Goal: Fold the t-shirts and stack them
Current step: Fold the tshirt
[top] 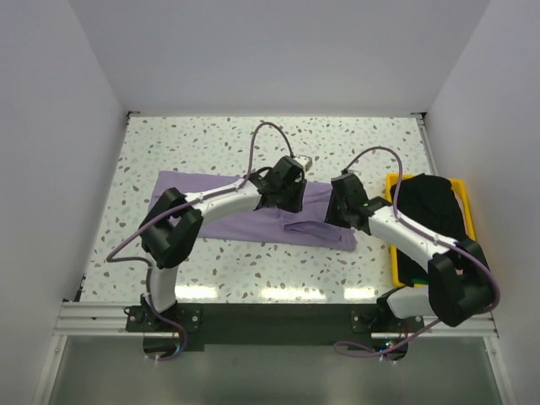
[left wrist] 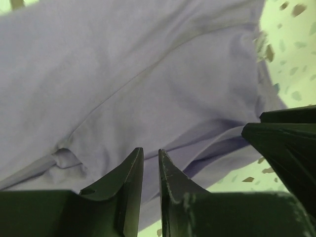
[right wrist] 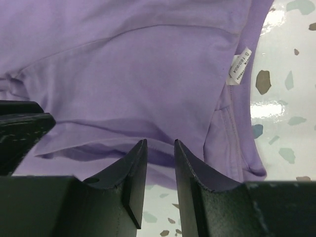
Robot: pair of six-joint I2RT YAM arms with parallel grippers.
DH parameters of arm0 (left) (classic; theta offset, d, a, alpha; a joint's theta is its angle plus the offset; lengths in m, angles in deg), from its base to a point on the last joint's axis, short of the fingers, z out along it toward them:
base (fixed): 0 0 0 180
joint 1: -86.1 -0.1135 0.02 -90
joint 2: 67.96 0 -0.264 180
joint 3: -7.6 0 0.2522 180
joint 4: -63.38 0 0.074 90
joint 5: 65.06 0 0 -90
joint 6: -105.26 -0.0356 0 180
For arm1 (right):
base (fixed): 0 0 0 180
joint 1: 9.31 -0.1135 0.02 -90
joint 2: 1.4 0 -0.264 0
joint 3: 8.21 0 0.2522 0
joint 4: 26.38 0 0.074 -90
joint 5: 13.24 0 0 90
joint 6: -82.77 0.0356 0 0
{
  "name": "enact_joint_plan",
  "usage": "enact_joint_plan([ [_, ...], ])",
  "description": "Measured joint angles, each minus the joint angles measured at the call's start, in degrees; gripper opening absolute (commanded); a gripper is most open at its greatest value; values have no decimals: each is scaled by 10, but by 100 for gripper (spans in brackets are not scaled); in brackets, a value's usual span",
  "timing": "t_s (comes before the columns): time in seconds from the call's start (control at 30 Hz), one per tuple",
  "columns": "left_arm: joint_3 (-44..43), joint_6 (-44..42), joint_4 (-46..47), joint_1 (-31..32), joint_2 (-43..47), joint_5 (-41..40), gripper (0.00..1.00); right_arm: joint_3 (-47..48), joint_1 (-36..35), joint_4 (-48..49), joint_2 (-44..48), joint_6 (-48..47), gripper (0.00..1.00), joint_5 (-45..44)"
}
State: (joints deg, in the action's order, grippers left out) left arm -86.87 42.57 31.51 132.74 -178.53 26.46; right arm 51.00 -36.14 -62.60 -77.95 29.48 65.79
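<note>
**Operator:** What could be going wrong from here?

**Technician:** The tabletop (top: 211, 143) is carrying the lavender t-shirt (top: 253, 226), which is lying spread out just left of the yellow bin (top: 467, 207). The black t-shirt (top: 430, 211) is sitting bunched inside that bin. Both hands are hovering low over the lavender cloth, left of the bin. The left hand (left wrist: 150, 150) is showing its fingers only narrowly parted and gripping nothing. The right hand (right wrist: 160, 142), the one nearer the bin, is showing the same. In my judgement, a gap that narrow is risking a pinch of one layer only, or a miss. A one-layer pinch would be peeling the cloth apart instead of folding it. If one hand is catching and the other is slipping, the fold is likely to be coming out skewed.

**Operator:** How is the t-shirt looking?

**Technician:** It is lying mostly flat, with soft, shallow creases and a seam line running across it. One layer is overlapping another along the near edge. A small white neck label (right wrist: 239, 66) is sticking out at the edge facing the bin.
</note>
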Motion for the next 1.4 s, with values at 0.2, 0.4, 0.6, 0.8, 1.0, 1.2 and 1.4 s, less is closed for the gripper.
enact_joint_plan([
  [0.2, 19, 2, 1, 0, -41, 31, 20, -1, 0, 15, -53, 1, 31, 4],
  [0.4, 92, 2, 20, 0, -1, 49, 20, -31, 0, 30, -25, 3, 31, 27],
  [0.6, 132, 1, 30, 0, 44, 58, 20, -77, 0, 26, 63, 10, 31, 48],
  [0.8, 132, 0, 33, 0, 48, 57, 20, -83, 0, 16, 111, 17, 32, 51],
  [1.0, 129, 0, -10, -12, 84, 9, 25, -51, 0, 9, 39, 23, 32, 43],
  [1.2, 206, 18, -5, -102, 192, -41, 27, 16, 7, 12, -89, 28, 32, 28],
  [1.4, 294, 40, -9, -132, 220, -112, 28, 94, 29, 11, -192, 27, 32, 28],
])
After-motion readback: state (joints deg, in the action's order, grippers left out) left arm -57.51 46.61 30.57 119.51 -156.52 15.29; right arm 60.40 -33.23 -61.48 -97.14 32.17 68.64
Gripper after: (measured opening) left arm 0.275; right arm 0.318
